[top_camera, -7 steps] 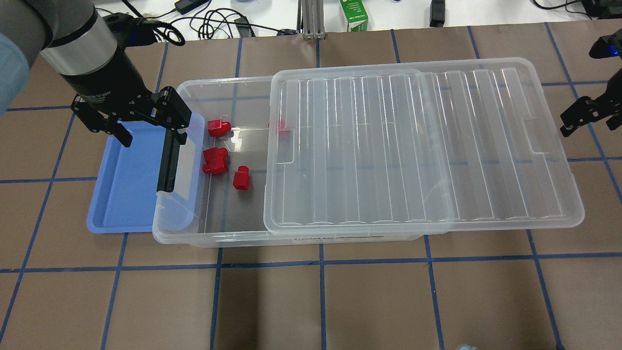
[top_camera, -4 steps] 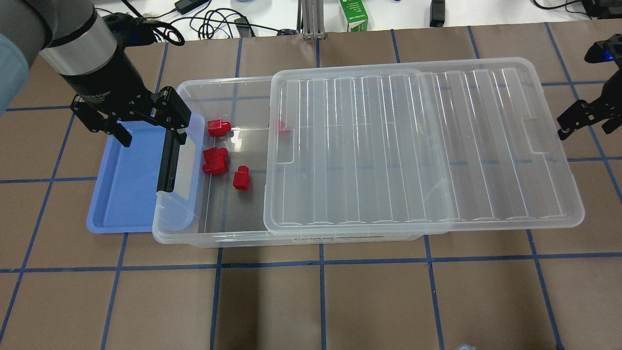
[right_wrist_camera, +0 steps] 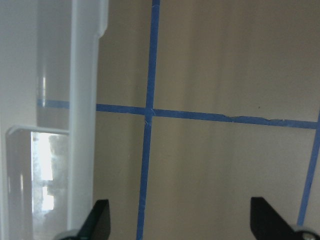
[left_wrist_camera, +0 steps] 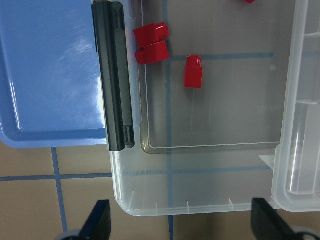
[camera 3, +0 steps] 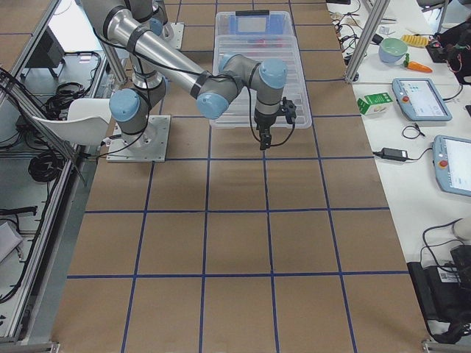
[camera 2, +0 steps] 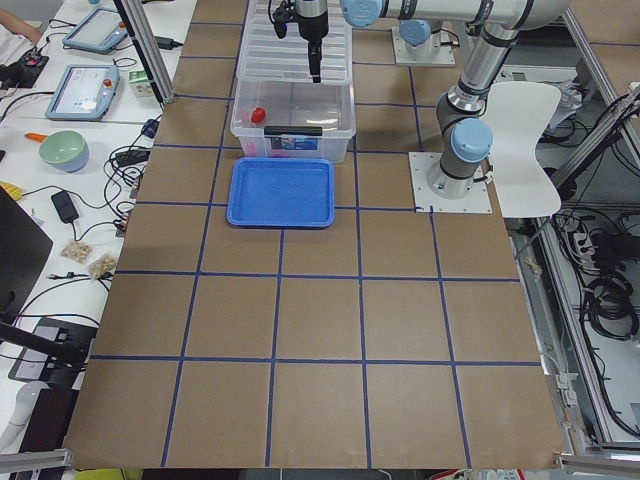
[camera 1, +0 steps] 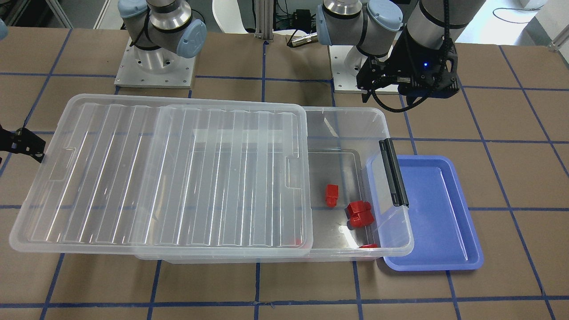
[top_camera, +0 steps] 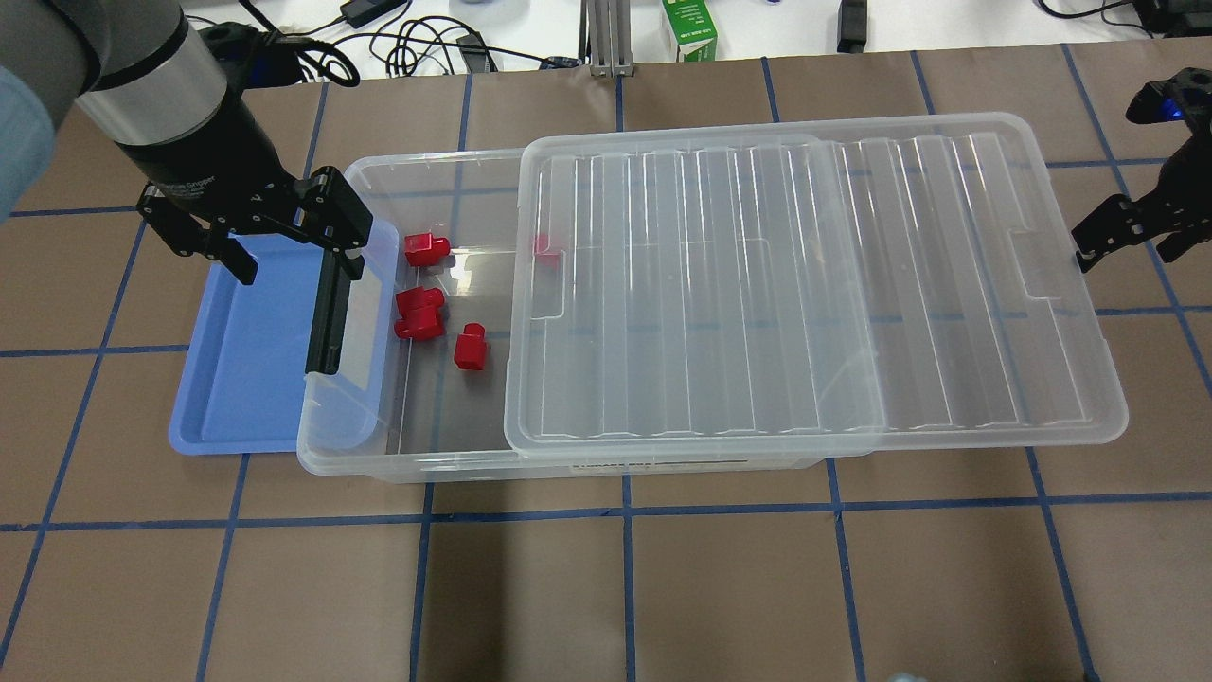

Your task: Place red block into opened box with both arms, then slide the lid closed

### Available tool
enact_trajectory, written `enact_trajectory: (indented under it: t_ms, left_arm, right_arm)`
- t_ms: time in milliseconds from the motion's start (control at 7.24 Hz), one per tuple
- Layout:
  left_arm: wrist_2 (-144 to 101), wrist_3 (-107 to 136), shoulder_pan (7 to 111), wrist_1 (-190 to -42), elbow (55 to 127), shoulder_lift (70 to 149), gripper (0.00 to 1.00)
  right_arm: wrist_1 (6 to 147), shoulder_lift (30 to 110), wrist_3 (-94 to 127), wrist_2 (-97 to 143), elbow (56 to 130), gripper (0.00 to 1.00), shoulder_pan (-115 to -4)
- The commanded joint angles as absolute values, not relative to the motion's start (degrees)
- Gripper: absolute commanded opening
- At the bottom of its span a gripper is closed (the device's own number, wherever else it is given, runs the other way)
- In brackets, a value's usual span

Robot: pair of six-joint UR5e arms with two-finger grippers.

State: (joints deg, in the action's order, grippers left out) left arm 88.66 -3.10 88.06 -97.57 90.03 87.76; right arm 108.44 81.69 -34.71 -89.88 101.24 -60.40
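Observation:
The clear box (top_camera: 417, 464) lies across the table's middle with its black latch bar (top_camera: 327, 313) at the left end. The ribbed lid (top_camera: 814, 284) covers most of it and overhangs its right end; the left end stands uncovered. The small red block (top_camera: 470, 347) (left_wrist_camera: 193, 71) lies on the box floor beside a larger two-lobed red piece (top_camera: 419, 314). Another red piece (top_camera: 426, 248) lies farther back. My left gripper (top_camera: 289, 254) hangs open and empty over the latch end. My right gripper (top_camera: 1127, 248) is open, one finger (right_wrist_camera: 100, 217) against the lid's right short edge.
A shallow blue tray (top_camera: 237, 379) sits against the box's left end, partly under its rim. One more red piece (top_camera: 546, 246) shows under the lid's left edge. Cables (top_camera: 417, 47) and a green carton (top_camera: 689, 28) lie beyond the table's back edge.
The lid has slid a little to the left over the box, and my right gripper has moved left with it. The left arm has not moved.

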Motion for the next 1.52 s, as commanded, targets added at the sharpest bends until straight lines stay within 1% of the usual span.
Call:
enact_trajectory:
  t_ms: [0, 829, 1382]
  left_arm:
    - [88.68, -3.08, 88.07, -97.56, 90.09, 87.54, 1.0]
    - [88.68, -3.08, 88.07, -97.56, 90.09, 87.54, 1.0]
    - [88.77, -3.08, 88.07, -97.56, 90.09, 87.45, 1.0]
  right_arm:
    - [108.37, 82.09, -33.93, -87.81, 102.47, 1.0, -60.73]
    - [109.51, 82.09, -18.57, -87.98, 102.66, 1.0, -73.28]
    - [111.96, 81.65, -11.96, -88.24, 102.66, 1.0, -79.45]
